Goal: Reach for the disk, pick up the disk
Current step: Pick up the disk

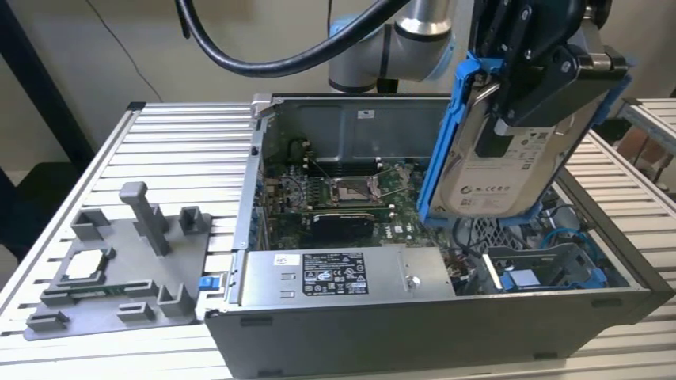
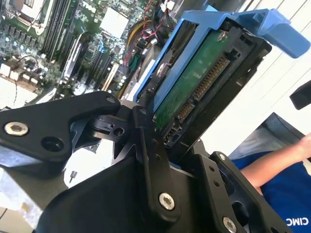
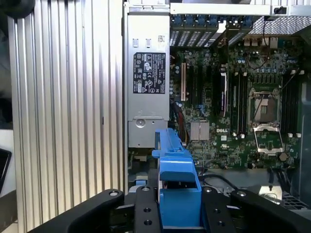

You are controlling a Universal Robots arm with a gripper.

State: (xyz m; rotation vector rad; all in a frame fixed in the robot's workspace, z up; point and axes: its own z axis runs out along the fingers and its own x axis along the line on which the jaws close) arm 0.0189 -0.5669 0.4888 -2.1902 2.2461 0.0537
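I have the disk [image 1: 505,170] clamped in the pincer [image 1: 539,83], fingers closed on its flat faces, and it hangs upright above the open computer case [image 1: 423,332], clear of the drive bay [image 1: 544,269] below. In the second wrist view the disk [image 2: 194,92] sits tilted between the black fingers [image 2: 155,160], connector edge toward the camera. I judge the grip sound but near one end, so I would move slowly and straight, watching the cables [image 1: 470,261] and case wall. A person's arm [image 2: 277,160] is close by; I'd mind it.
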